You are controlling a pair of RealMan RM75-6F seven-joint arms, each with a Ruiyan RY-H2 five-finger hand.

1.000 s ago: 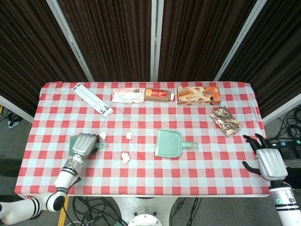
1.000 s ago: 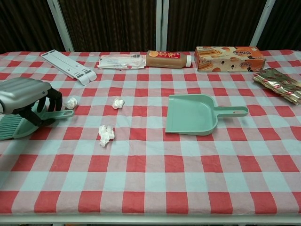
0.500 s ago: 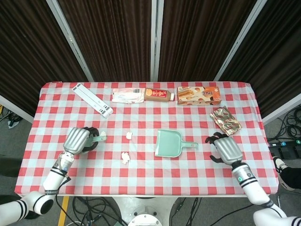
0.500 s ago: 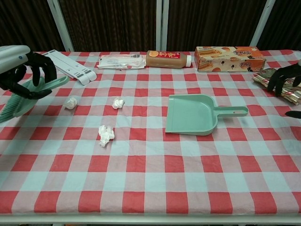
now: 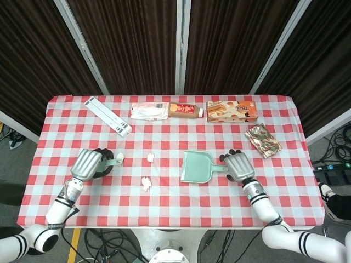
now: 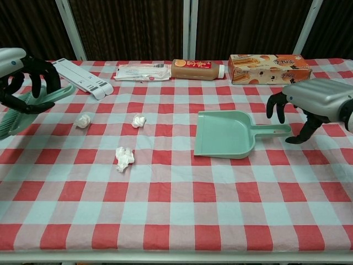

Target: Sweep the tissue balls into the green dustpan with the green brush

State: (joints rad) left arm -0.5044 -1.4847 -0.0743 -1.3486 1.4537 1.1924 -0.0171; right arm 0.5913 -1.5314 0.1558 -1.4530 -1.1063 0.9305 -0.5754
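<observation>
The green dustpan lies flat at mid-table, its handle pointing right. My right hand hovers over the handle's end with fingers spread and curved down, gripping nothing. My left hand grips the green brush and holds it lifted off the cloth at the left. Three tissue balls lie between brush and dustpan: one by the brush, one further right, one nearer me.
Along the far edge lie a white folded stand, a clear plastic pack, a brown bottle on its side and an orange box. A foil snack pack sits at the right.
My right hand came in from the table's right edge, leftward to the dustpan handle. My left hand raised the brush off the cloth and holds it up.
</observation>
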